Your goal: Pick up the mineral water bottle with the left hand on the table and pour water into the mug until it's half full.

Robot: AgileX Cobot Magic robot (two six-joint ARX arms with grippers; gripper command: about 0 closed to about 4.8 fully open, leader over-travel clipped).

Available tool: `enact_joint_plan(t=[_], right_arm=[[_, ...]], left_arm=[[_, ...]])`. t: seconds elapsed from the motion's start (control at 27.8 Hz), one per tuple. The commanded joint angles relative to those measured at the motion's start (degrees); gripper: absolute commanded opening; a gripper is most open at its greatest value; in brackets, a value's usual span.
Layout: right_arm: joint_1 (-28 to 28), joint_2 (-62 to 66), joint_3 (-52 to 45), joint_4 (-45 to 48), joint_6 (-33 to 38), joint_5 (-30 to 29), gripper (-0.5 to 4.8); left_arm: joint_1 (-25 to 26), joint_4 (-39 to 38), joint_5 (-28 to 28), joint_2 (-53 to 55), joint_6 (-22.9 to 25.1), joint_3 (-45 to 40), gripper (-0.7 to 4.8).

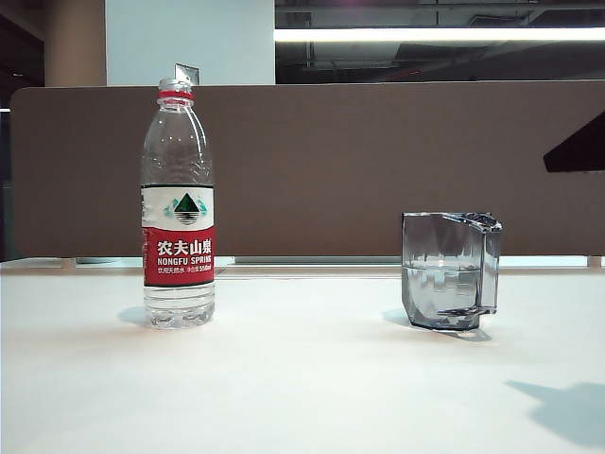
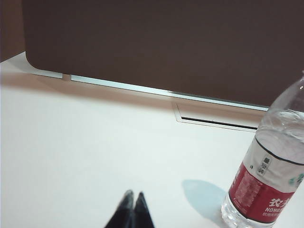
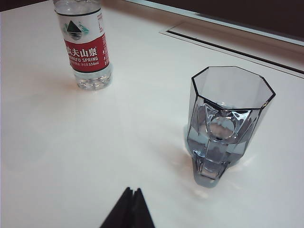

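From the exterior cam: the mineral water bottle stands upright on the white counter, left side, long axis straight up, open neck w/ red ring pointing at the ceiling, no cap on it. Label faces the cam, green mountain logo and "NONGFU SPRING" readable. The mug sits well apart to the right, also upright, mouth up, angular handle turned toward the right of the view. There's water in the mug, roughly halfway up. Brown partition runs behind both. Only the right tool shows up here, just a dark wedge at the right edge and a shadow bottom right.

Left wrist cam: left tool hovers over bare counter, fingers pressed tip to tip, clenched on nothing. Bottle is off to one side of it, near but not touching, leaning in the pic bc of the cam angle. A slot in the counter lies beyond, near the partition.

Right wrist cam: right tool same deal, tips pinched together, empty, above the counter. Mug is near it w/ the handle pointing toward the cam, rim octagonal from above. Bottle stands farther off, label toward this cam, top cut off by the pic edge.
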Motion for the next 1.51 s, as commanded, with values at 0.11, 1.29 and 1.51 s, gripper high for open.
enact_joint_plan(t=[0.11, 1.29, 1.51], right_arm=[[0.0, 0.0, 0.1, 1.0, 0.1, 0.1, 0.13], [-40.1, -13.7, -8.4, 12.6, -0.2, -3.3, 0.13], [-40.7, -13.7, -8.4, 12.5, -0.2, -3.1, 0.13]], left_arm=[[0.0, 0.9, 0.2, 0.0, 0.1, 0.3, -0.06], [0.0, 1.0, 0.2, 0.0, 0.1, 0.3, -0.06], [0.0, 1.0, 0.2, 0.0, 0.1, 0.3, -0.06]])
